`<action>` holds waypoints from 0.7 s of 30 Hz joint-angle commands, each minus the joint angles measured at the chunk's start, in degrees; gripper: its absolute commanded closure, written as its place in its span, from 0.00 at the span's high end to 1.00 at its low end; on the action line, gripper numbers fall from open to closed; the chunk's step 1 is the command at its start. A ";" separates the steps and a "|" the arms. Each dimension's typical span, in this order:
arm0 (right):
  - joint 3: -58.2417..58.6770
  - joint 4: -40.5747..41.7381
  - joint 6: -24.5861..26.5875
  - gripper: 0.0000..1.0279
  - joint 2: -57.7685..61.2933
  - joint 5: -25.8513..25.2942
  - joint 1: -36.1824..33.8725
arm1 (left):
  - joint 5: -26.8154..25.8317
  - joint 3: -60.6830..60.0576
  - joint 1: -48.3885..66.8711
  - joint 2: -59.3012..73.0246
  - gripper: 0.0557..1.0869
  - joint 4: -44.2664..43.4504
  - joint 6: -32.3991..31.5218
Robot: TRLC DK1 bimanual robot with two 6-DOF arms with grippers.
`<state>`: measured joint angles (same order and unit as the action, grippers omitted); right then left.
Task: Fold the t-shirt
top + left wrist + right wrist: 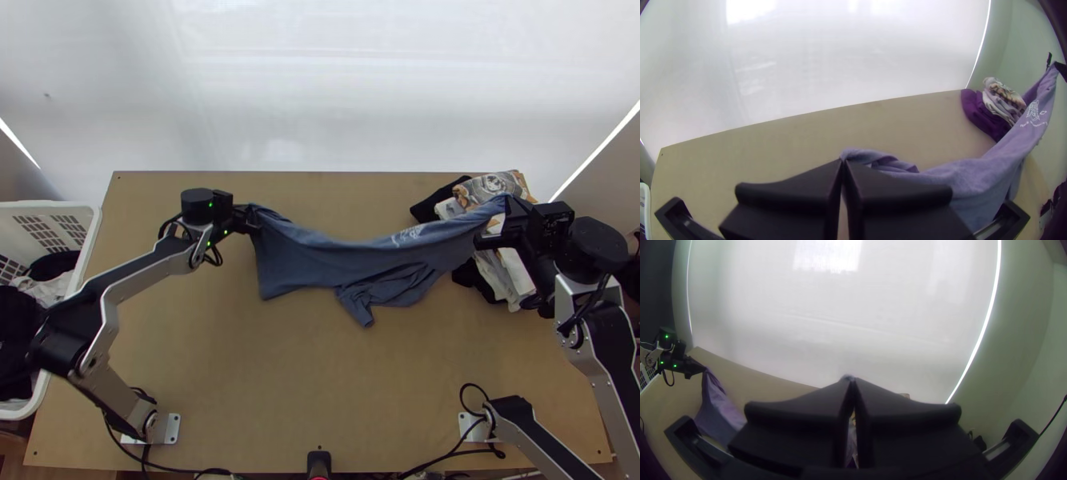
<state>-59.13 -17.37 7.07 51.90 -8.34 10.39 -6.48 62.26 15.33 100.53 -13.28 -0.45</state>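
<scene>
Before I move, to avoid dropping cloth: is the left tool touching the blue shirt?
Touching. The left wrist view shows the left tool shut on the blue shirt, cloth at its tips.

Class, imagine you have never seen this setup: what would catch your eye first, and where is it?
First, the blue t-shirt, slung like a hammock between the left gripper and the right gripper, toward the far side of the table. Then the pile of clothes near the table's far right corner, partly covered by the shirt, and the white laundry basket at the top view's left edge.
</scene>
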 commanded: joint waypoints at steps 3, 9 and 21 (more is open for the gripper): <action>0.60 0.14 -0.39 0.03 0.04 -0.01 1.30 | -0.81 7.79 -2.41 7.31 0.95 0.27 -1.57; 0.86 -0.21 -0.48 0.03 0.04 -0.01 1.74 | -0.73 8.14 -2.85 -3.15 0.95 10.82 -2.80; 1.04 -0.21 -0.65 0.03 -0.48 0.08 2.44 | -0.37 -15.24 1.81 -24.86 0.95 13.98 30.86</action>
<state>-58.24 -17.56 6.63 51.64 -8.29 12.29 -7.05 58.33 14.35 85.95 -0.82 16.43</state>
